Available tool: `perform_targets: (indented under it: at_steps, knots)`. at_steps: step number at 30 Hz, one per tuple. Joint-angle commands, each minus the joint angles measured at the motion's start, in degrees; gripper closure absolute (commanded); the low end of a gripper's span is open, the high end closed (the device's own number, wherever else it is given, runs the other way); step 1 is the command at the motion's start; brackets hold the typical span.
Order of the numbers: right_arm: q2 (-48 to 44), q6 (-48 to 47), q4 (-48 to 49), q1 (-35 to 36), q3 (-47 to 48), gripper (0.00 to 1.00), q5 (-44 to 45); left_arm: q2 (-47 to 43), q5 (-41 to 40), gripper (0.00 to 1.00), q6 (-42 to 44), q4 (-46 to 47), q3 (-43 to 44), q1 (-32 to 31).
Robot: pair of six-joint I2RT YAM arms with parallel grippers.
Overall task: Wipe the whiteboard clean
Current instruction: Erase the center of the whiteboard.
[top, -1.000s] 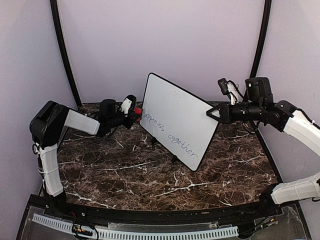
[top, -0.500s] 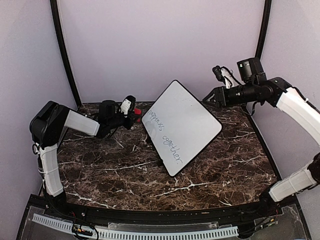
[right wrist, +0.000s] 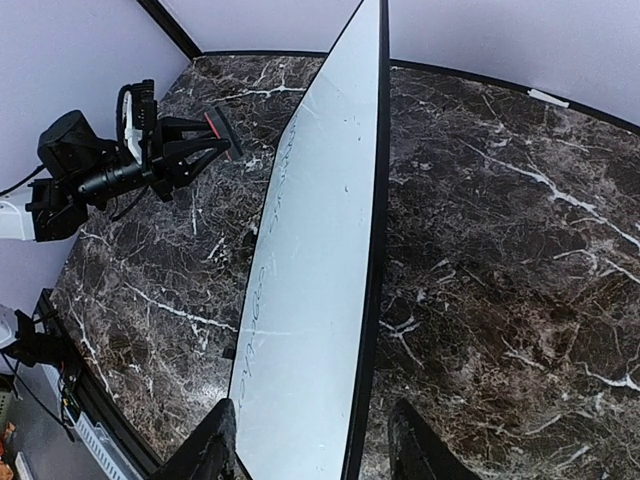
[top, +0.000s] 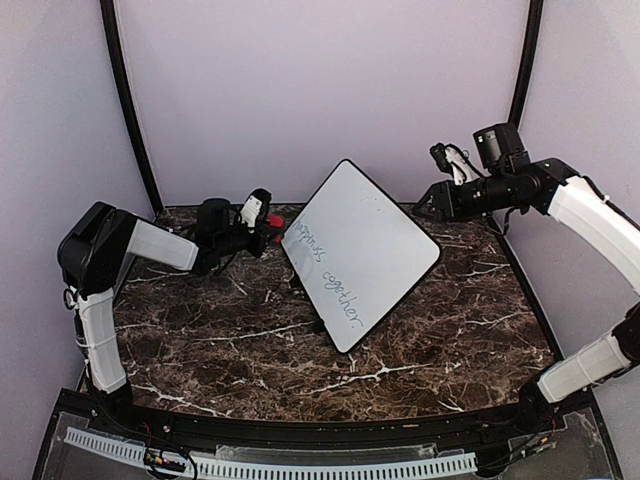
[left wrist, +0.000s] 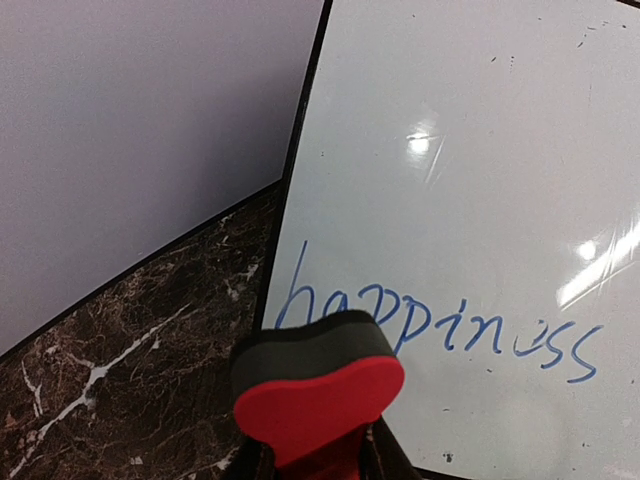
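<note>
Whiteboard, propped tilted on the table, lies at 3 o'clock from the left gripper, clamped on a red eraser (writing just beyond it); its 2 o'clock edge is just ahead of the spread right gripper.

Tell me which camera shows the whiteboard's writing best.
The left wrist view: the writing is close, with "happiness" readable above the eraser. The top view shows both words, but small. The right wrist view sees the whiteboard nearly edge-on, its writing faint.
</note>
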Motion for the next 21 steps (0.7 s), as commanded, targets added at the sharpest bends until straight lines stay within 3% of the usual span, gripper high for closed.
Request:
perform_targets:
  at_steps: [1,13,21]
  knots:
    - [2.32,1.45,1.66,-0.35,1.53,0.51,-1.83,-3.10,1.77,0.86,-0.09,-1.48,1.59,0.35]
    - [11.69,2.09,0.30,-0.33,7.35,0.51,-8.13,-2.46,1.31,0.87,4.77,-5.75,1.93,0.35]
    - [13.49,0.84,-1.91,-0.56,11.85,0.52,-0.93,-1.76,1.41,0.87,4.23,-5.11,1.72,0.35]
